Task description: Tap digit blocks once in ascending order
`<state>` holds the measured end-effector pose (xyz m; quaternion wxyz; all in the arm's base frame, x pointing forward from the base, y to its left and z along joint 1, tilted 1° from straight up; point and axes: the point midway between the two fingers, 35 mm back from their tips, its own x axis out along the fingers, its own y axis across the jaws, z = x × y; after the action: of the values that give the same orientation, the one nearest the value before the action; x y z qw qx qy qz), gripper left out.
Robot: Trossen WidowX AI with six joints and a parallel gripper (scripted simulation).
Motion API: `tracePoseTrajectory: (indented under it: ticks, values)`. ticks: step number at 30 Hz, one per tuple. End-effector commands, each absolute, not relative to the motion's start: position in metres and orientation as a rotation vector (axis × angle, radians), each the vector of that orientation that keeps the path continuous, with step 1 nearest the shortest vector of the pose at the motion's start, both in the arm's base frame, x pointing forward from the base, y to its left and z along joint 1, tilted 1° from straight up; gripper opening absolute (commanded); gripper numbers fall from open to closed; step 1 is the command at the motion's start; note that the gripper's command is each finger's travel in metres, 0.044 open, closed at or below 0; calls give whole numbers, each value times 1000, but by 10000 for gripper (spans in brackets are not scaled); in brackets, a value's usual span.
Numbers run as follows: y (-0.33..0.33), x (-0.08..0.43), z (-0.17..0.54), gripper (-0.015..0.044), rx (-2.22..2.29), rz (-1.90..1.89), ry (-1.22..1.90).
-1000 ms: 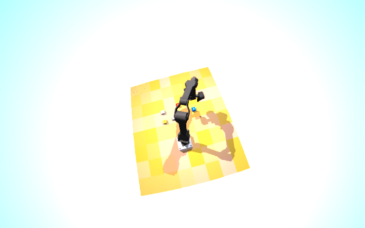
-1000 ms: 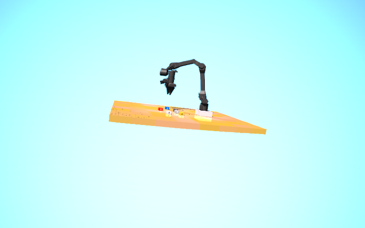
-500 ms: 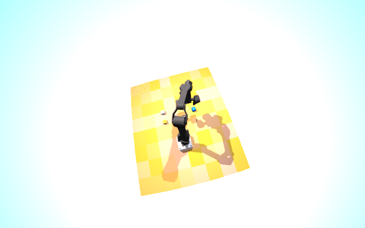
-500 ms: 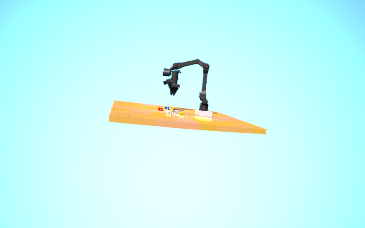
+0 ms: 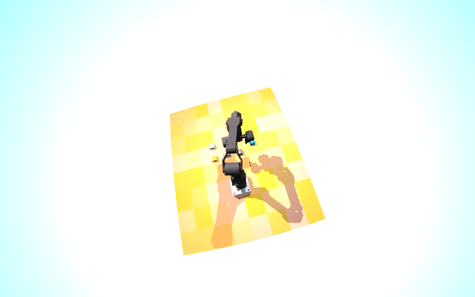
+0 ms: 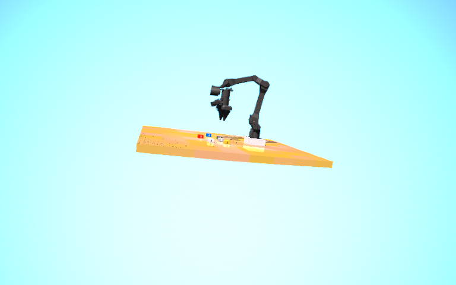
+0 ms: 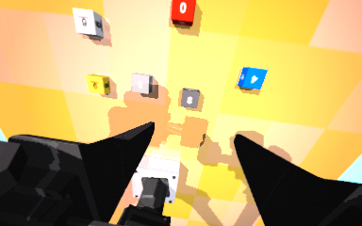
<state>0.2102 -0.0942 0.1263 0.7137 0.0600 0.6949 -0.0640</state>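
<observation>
My gripper (image 6: 222,119) (image 7: 194,132) is open and empty, high above the table. In the wrist view all six blocks lie beyond the fingertips. A red block (image 7: 183,11) (image 6: 200,136) reads like 0. A blue block (image 7: 253,78) (image 5: 252,142) (image 6: 208,135) shows what looks like 4. A white block (image 7: 88,23) (image 5: 211,146) (image 6: 211,141) is at the upper left. A yellow block (image 7: 98,84) (image 5: 214,158) (image 6: 226,142), a pale block (image 7: 141,83) and a grey block (image 7: 190,98) (image 5: 240,152) stand nearer. Their digits are unclear. The arm hides the red block in the top view.
The white arm base (image 5: 241,190) (image 6: 254,141) (image 7: 158,168) stands on the yellow checkered table (image 5: 196,199) (image 6: 168,153). Arm shadows fall across the table, and one partly covers the area around the pale block.
</observation>
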Motion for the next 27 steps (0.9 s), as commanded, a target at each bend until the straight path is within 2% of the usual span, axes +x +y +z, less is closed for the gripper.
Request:
tracePoseTrajectory:
  ticks: [1,9,18,27]
  values:
    - [-94,210,127,400,134,-148,1535]
    - [-88,214,127,400,134,-147,1535]
    - [3,242,127,400,141,-141,1533]
    - [5,242,127,400,141,-140,1533]
